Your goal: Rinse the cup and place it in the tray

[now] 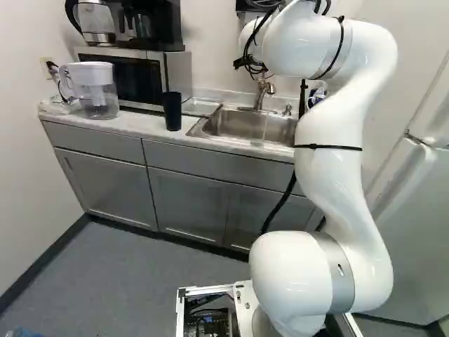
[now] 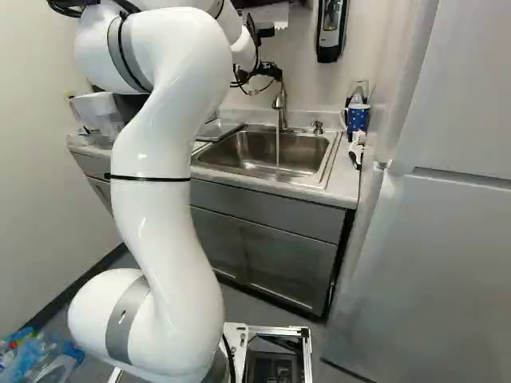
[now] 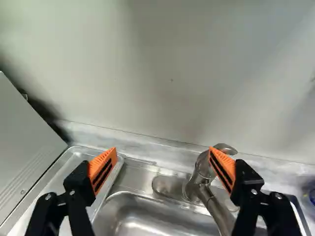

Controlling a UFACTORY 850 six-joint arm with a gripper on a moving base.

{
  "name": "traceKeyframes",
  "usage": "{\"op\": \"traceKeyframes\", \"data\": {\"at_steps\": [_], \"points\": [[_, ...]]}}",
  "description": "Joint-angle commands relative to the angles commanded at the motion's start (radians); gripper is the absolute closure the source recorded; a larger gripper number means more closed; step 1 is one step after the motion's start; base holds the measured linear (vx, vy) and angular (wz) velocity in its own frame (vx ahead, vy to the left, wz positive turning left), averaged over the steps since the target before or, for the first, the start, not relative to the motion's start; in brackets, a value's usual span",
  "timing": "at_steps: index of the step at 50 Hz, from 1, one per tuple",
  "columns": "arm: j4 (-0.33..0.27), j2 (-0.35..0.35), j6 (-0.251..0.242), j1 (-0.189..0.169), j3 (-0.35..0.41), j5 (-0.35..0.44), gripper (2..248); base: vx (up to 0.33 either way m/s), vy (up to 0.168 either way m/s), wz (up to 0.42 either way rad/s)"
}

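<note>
In the right base view my gripper is above the faucet, partly masked by cables. The wrist view shows the gripper open, nothing between its orange pads; one finger overlaps the faucet, and contact cannot be told. A thin stream of water falls into the sink. A dark cup stands upright on the counter, left of the sink. A blue dotted mug is at the counter's right end. The metal tray lies beside the sink, also visible in the wrist view.
At the left of the left base view are a water pitcher and a microwave with appliances on top. A soap dispenser hangs on the wall. White refrigerator doors flank the counter's right end. Bottles lie on the floor.
</note>
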Motion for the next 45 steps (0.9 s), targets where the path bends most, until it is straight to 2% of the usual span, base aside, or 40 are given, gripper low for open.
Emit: {"op": "traceKeyframes", "data": {"at_steps": [24, 45], "points": [[0.000, 0.068, 0.000, 0.041, 0.085, -0.010, 3, 0.000, 0.000, 0.000], [0.000, 0.157, 0.000, 0.065, 0.192, -0.111, 3, 0.000, 0.000, 0.000]]}}
